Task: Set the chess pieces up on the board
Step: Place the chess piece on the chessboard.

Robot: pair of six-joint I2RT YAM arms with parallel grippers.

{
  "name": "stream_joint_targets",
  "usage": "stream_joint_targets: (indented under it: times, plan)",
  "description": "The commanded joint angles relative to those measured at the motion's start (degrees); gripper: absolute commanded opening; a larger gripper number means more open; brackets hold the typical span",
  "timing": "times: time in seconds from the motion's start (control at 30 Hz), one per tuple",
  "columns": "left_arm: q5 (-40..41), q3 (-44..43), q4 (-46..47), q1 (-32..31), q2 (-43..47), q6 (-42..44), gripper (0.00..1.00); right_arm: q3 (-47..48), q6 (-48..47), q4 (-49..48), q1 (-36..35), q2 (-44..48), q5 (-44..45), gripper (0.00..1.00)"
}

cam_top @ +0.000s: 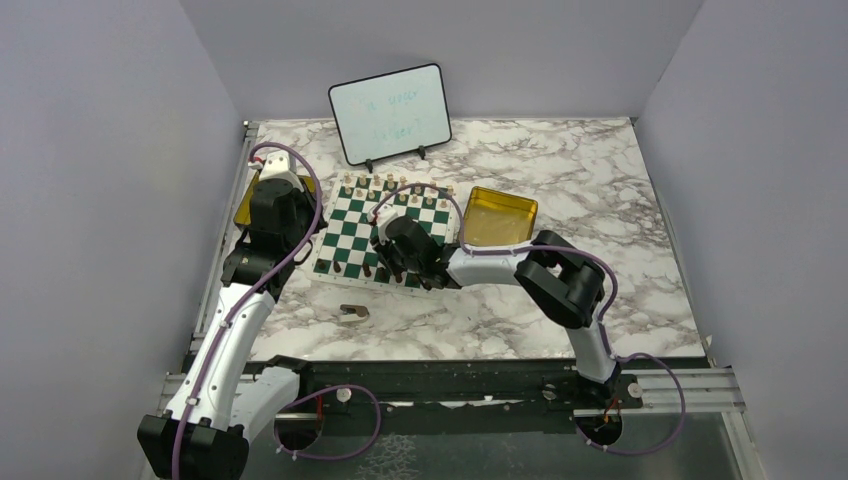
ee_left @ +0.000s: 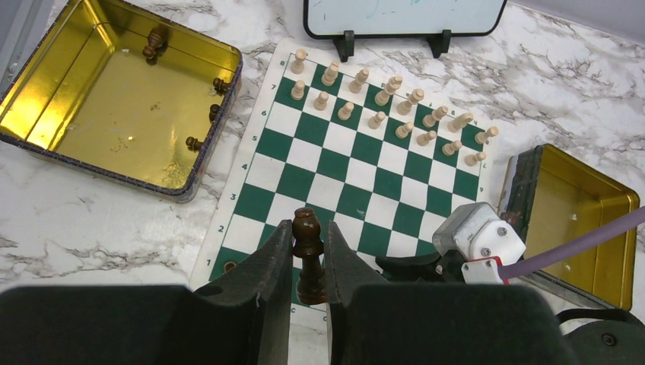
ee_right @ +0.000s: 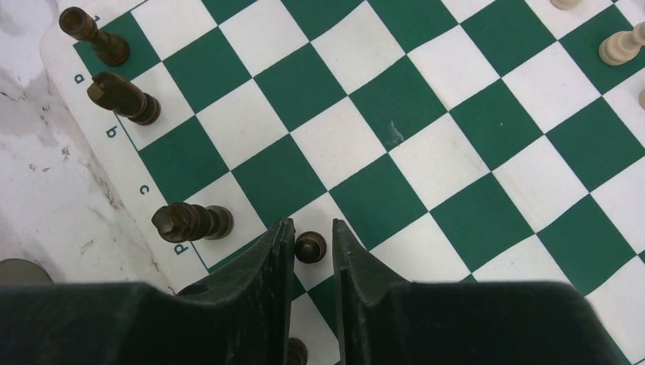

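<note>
Left gripper (ee_left: 308, 262), seen from its own wrist, is clamped on a dark piece (ee_left: 307, 236) that stands upright, its long axis vertical between the fingers. The board (ee_left: 335, 163) spreads away toward 12 o'clock, with the light pieces (ee_left: 380, 106) filling its two far rows. A gold tin (ee_left: 99, 106) at 10 o'clock has a few spare dark pieces (ee_left: 154, 42) in it.

From the right wrist, the right gripper (ee_right: 312, 251) has its fingers either side of a dark pawn (ee_right: 310, 246) standing on a near-edge square. The gaps are slim, but they are opening and no longer press on it. Other placed dark men (ee_right: 122, 95) line the lettered border from 9 to 11 o'clock.

From above, the right gripper sits low over the board's near edge, so it is the nearer arm to the dark ranks. The left one is off at the board's 9 o'clock side, so its free squares likely lie toward 4 o'clock from it.
</note>
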State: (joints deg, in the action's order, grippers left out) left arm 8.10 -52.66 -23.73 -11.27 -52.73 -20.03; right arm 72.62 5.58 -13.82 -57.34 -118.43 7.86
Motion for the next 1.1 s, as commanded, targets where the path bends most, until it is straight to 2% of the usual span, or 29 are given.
stream_joint_targets:
  times: [0.0, 0.33, 0.5, 0.7, 0.87, 1.07]
  plan:
    - [0.2, 0.2, 0.4, -0.2, 0.4, 0.6, 0.12, 2.3, 0.4, 0.6, 0.5, 1.8, -0.3, 0.3]
    - [-1.0, 0.3, 0.8, -0.2, -0.2, -0.2, 0.12, 1.2, 1.9, 2.9, 1.3, 9.7, 0.8, 0.33]
    - [-6.3, -0.3, 1.4, -0.2, -0.4, -2.7, 0.12, -2.4, 5.1, 0.9, 1.6, 16.0, -1.2, 0.35]
    - [-16.4, 0.4, 3.4, -0.2, -0.1, -8.5, 0.13, -9.0, 12.3, -9.1, 1.6, 23.2, -10.8, 0.45]
    - [-24.3, 2.8, 7.9, -0.2, 0.2, -14.3, 0.14, -10.9, 18.8, -17.2, 1.6, 24.6, -16.4, 0.49]
    - [-28.1, 5.7, 12.4, -0.2, 1.0, -18.3, 0.14, -10.8, 25.7, -22.8, 1.6, 24.6, -18.7, 0.53]
